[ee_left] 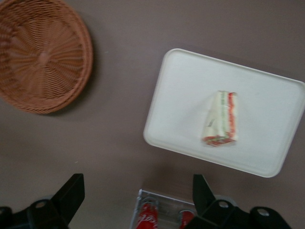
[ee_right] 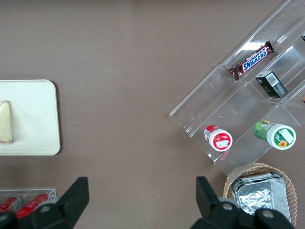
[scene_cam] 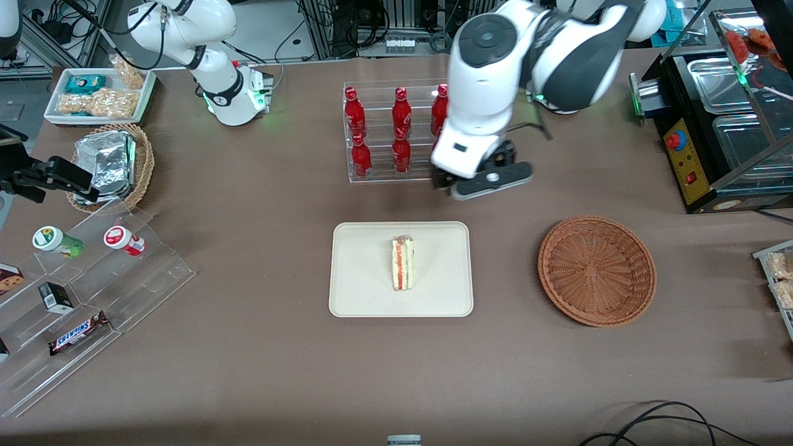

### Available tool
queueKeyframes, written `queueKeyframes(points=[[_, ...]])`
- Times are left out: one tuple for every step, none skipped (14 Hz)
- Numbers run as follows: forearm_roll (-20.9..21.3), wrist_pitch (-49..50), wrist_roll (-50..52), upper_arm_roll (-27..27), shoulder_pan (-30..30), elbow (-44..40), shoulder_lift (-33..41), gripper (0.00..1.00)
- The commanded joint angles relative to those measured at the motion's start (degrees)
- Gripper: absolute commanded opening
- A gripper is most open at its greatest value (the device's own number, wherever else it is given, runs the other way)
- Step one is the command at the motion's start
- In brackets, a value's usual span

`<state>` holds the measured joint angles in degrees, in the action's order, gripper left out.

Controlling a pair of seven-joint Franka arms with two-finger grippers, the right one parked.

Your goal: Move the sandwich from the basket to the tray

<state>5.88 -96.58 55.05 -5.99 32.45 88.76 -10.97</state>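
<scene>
- One sandwich (scene_cam: 403, 263), a small wedge of pale soft bread with red-orange and green layers along its cut edge, lies on the tray (scene_cam: 359, 272), near the middle.
- The tray is flat, smooth and cream-coloured, a rectangle with rounded corners and a low rim.
- Beside the tray, toward the working arm's end of the table, sits the basket (scene_cam: 596, 270): round, shallow, reddish-brown wicker woven out from a central hub, with nothing in it.
- The gripper (ee_left: 138, 193) hangs above the table, farther from the front camera than the tray, over the clear plastic rack (scene_cam: 372, 176) of glossy red bottles (scene_cam: 401, 113); its two dark fingers (ee_left: 71, 193) are spread wide apart and hold nothing.
- A brown cloth (scene_cam: 260, 359), matte and smooth, covers the table.
</scene>
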Motion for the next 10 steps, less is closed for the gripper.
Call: queueKeyframes(points=[[1.2, 1.0, 0.9, 1.9, -2.3, 2.7, 1.3, 1.0], [1.2, 1.1, 0.8, 2.0, -3.4, 3.3, 1.4, 1.0], [1.2, 1.1, 0.1, 2.0, -5.4, 4.7, 1.7, 1.0], [1.1, 0.7, -0.4, 2.0, -8.0, 6.1, 2.4, 1.0], [1.1, 0.8, -2.1, 2.0, -9.9, 6.4, 2.6, 1.0], [1.1, 1.2, -6.0, 2.0, -11.7, 7.0, 2.8, 1.0], [1.0, 1.3, -9.7, 2.0, -13.7, 8.4, 4.2, 1.0], [1.0, 1.3, -12.4, 2.0, -15.6, 10.6, 6.1, 1.0], [0.9, 1.2, -15.6, 2.0, -17.7, 13.3, 8.8, 1.0], [0.7, 1.3, -19.3, 2.0, -19.7, 15.7, 11.2, 1.0]])
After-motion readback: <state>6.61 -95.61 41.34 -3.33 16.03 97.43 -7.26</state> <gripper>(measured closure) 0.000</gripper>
